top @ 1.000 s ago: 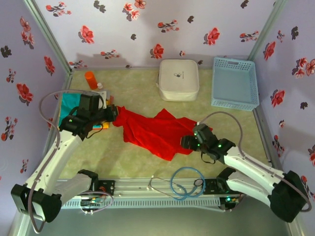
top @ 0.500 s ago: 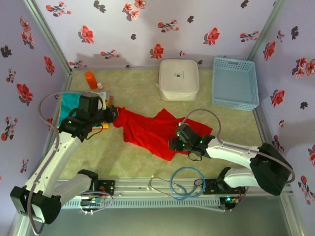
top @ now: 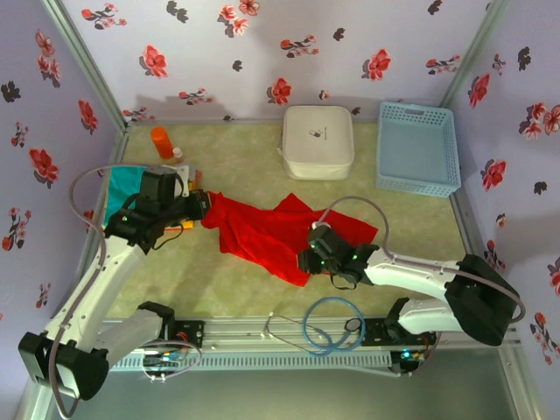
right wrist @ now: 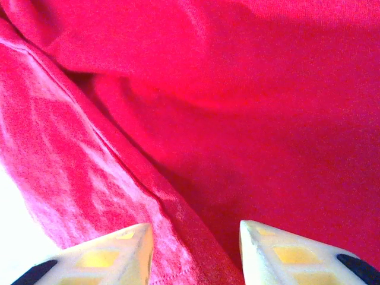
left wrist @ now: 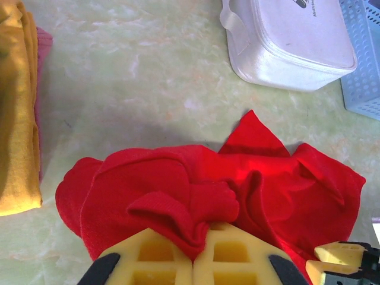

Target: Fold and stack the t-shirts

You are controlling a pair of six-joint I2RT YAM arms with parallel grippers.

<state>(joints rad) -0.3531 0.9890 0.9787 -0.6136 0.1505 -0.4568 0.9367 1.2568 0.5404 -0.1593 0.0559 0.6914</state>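
Top view: red shirt [top: 271, 229] lies crumpled mid-table [top: 227, 293], not folded. Left hand [top: 206, 208] sits at its 9 o'clock end. Right hand [top: 305, 261] is at the shirt's 5 o'clock edge. A second ago it was out at the 3 o'clock corner; the arm has swung in low along the near hem. Left arm and cloth have barely moved. Teal shirt [top: 116, 186] at 9 o'clock by the wall, white case [top: 318, 140] at 12, blue basket [top: 418, 147] at 1-2, orange bottle [top: 162, 142] at 10-11.

Left wrist view: left hand [left wrist: 193, 256] is clamped tight on a bunched fold of the red shirt [left wrist: 255, 184]. Yellow shirt [left wrist: 18, 119] at 9 o'clock. White case [left wrist: 291, 41] at 1 o'clock. Right hand [left wrist: 339, 263] peeks in at 4-5.

Right wrist view: right hand [right wrist: 196, 237] has narrowed to about half width. Its fingers [right wrist: 113, 255] straddle a hem ridge of the red shirt [right wrist: 249, 113]. A gap remains each side, so no pinch yet.

Meaning: likely a second grab point being taken, so both hands can pull the shirt flat. Folding and stacking of the red shirt not started.
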